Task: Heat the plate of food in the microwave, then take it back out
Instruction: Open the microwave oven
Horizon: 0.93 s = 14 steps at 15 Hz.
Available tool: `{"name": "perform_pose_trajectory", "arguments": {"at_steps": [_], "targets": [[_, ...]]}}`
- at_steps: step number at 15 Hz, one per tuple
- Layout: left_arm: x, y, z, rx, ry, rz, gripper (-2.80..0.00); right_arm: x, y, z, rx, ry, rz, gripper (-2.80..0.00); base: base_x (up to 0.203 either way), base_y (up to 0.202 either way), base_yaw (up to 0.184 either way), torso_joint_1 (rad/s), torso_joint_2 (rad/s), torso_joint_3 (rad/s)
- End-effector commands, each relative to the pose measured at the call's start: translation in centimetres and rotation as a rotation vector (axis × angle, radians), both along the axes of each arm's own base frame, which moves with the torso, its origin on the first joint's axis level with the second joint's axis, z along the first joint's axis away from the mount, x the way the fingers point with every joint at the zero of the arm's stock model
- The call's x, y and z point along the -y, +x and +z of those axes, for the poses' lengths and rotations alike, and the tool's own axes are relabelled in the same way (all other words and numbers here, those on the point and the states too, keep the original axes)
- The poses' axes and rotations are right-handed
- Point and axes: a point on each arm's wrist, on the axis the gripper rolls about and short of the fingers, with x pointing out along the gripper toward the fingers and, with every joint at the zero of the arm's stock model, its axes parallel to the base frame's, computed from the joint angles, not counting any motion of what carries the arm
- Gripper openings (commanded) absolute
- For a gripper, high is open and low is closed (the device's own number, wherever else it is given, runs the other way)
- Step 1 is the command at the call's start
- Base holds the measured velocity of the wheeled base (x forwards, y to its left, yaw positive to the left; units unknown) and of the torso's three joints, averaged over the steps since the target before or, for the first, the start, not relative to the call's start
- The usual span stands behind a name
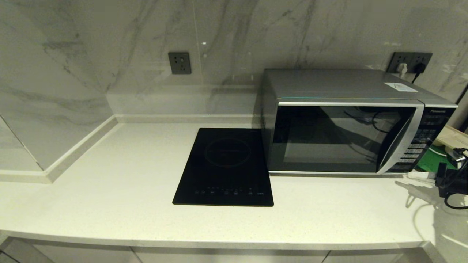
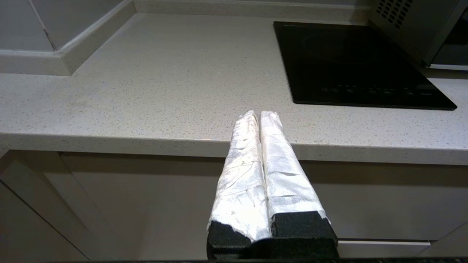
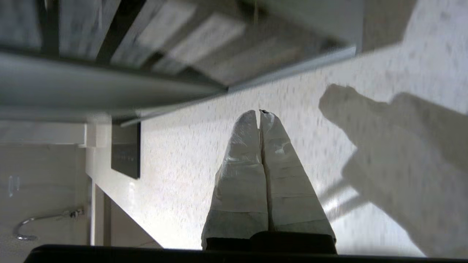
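The silver microwave (image 1: pixel 343 138) stands at the right of the counter with its dark glass door closed; its curved handle (image 1: pixel 400 140) and keypad (image 1: pixel 420 146) are on its right side. The lilac plate of food is out of view. My right gripper (image 1: pixel 410 176) hovers low over the counter in front of the microwave's right corner, and its white-taped fingers (image 3: pixel 252 146) are shut on nothing. My left gripper (image 2: pixel 259 116), also taped white and shut on nothing, is raised in front of the counter's front edge, left of the hob.
A flat black induction hob (image 1: pixel 225 168) lies on the counter (image 1: pixel 128 175) just left of the microwave. A green tray (image 1: pixel 433 162) shows to the right of the microwave, near a wooden board. Cables hang at the right edge. Wall sockets sit on the marble backsplash.
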Motion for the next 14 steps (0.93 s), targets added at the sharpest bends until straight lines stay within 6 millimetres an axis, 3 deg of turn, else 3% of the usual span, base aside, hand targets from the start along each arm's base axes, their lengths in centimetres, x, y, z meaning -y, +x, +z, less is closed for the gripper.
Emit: {"name": "perform_pose_trajectory", "arguments": {"at_steps": [1,4,9,12,14], "targets": [[0.0,0.0,0.0,0.0,-0.001,0.001,-2.8,-0.2,-2.5,2.6,0.045,-0.061,-0.01,-2.8,0.0,0.0,0.0,0.0,0.0,0.0],[0.0,0.0,0.0,0.0,-0.002,0.001,-2.8,-1.1,-5.6,6.2,0.059,-0.247,-0.055,-2.8,0.0,0.0,0.0,0.0,0.0,0.0],[0.0,0.0,0.0,0.0,-0.002,0.001,-2.8,-6.2,-11.0,14.6,0.079,-0.653,-0.154,-2.8,0.0,0.0,0.0,0.0,0.0,0.0],[0.0,0.0,0.0,0.0,0.0,0.001,-2.8,-10.8,-13.9,20.2,0.164,-0.876,-0.214,-2.8,0.0,0.0,0.0,0.0,0.0,0.0],[0.0,0.0,0.0,0.0,-0.001,0.001,-2.8,-15.1,-15.8,22.9,0.255,-0.996,-0.226,-2.8,0.0,0.0,0.0,0.0,0.0,0.0]]}}
